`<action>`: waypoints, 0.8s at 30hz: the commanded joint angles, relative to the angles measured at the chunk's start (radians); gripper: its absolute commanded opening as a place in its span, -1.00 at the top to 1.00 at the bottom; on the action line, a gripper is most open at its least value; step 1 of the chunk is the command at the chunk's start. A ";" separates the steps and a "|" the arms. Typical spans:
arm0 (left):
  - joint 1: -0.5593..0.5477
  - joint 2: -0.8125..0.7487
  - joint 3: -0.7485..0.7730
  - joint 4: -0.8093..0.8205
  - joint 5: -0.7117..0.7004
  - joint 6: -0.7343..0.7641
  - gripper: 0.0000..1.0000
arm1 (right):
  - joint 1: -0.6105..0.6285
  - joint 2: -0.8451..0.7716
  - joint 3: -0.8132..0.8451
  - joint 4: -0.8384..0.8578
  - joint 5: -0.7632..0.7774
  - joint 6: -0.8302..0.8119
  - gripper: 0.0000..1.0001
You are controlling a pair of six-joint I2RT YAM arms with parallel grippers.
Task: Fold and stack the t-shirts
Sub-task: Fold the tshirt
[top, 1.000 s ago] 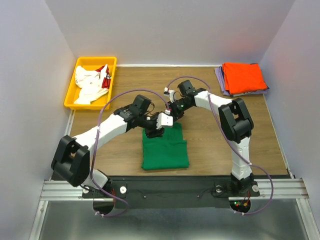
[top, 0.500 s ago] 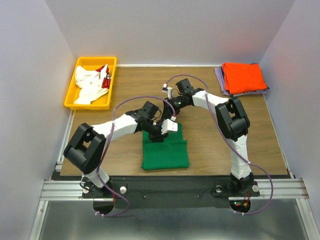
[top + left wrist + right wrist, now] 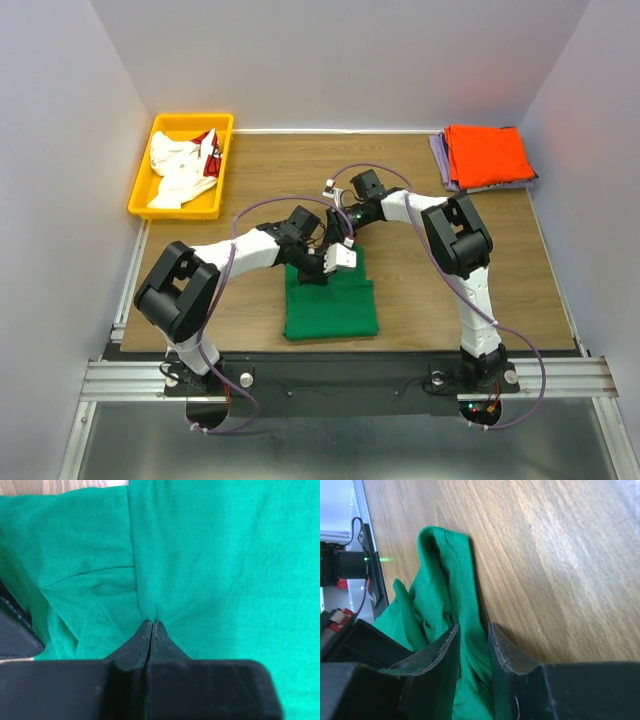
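Left end effector [image 3: 151,624] pinched the part-folded green t-shirt [image 3: 330,305], right end effector [image 3: 472,630] straddled its hem, grip unclear; orange t-shirt [image 3: 487,153] lay stacked, white t-shirts [image 3: 178,168] waited.

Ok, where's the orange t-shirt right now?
Top view: the orange t-shirt lies folded at the far right corner of the table, on top of the lavender t-shirt.

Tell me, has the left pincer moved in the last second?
Yes: the left pincer lowered to the green shirt's far edge and pinched shut on it.
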 commanded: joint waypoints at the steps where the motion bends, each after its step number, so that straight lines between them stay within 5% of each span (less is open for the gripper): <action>1: -0.004 -0.112 0.015 -0.063 0.029 0.015 1.00 | 0.011 0.031 -0.058 -0.007 0.050 -0.027 0.32; 10: -0.001 -0.232 0.046 -0.080 -0.057 0.029 1.00 | 0.011 0.038 -0.099 0.002 0.027 -0.030 0.36; 24: 0.093 -0.010 0.143 0.054 -0.114 0.116 1.00 | 0.011 0.040 -0.099 0.002 0.007 -0.024 0.36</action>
